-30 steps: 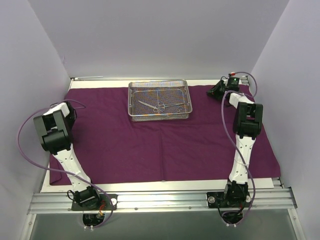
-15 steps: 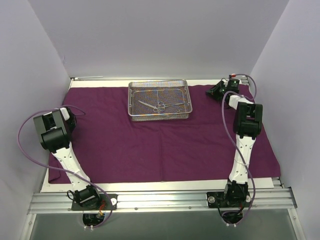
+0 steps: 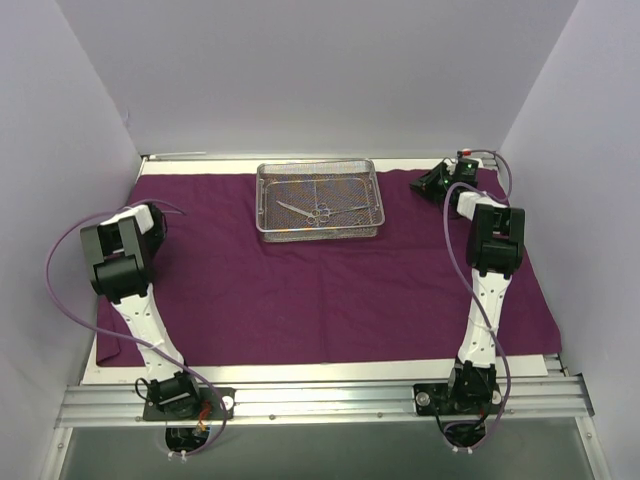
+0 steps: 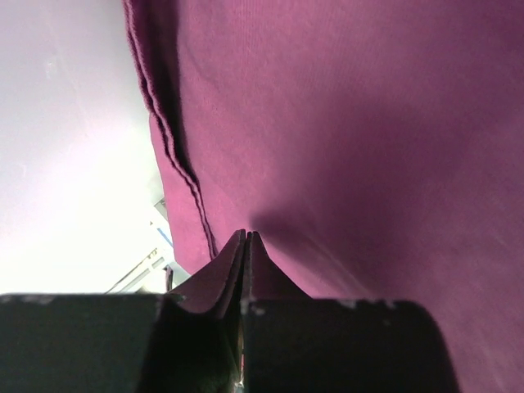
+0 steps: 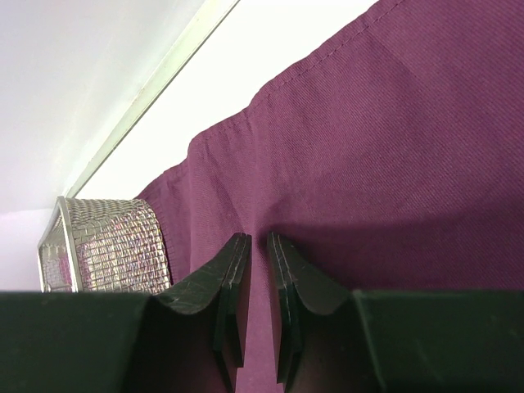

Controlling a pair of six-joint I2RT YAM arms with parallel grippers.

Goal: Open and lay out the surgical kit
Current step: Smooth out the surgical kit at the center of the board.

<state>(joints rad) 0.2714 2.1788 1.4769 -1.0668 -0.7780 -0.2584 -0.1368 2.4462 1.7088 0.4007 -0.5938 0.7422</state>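
Cloth wrap (image 3: pixel 300 300) is already open and spread nearly flat over most of the table (image 3: pixel 400 371). It runs from the far edge to just short of the near edge. The wire-mesh tray (image 3: pixel 320 232) sits on it at far centre w/ scissors (image 3: pixel 310 211) lying inside, so the instruments are not laid out yet. Left gripper (image 4: pixel 246 237) is at the left edge, about mid-way along, shut and empty just beside a raised fold of the wrap's hem; its wrist view shows the fold to the left of the fingers. Right gripper (image 5: pixel 255 241) is at the far right corner, jaws nearly together w/ a ridge of cloth in the narrow gap. A crease runs up from them to the hem, so it looks to be pinching the wrap. Change over the last sec: the left arm (image 3: pixel 120 262) has swung a little inward, away from the left edge, its elbow now further over the cloth. The right arm (image 3: pixel 495 240), tray and scissors haven't shifted. Wrap outline is approx the same, so any tug so far is small. Reads as the final smoothing of the cloth, only the right side held. My guess is the unfolding part is about done; what's left is letting go and getting the scissors out of the tray onto the cloth.
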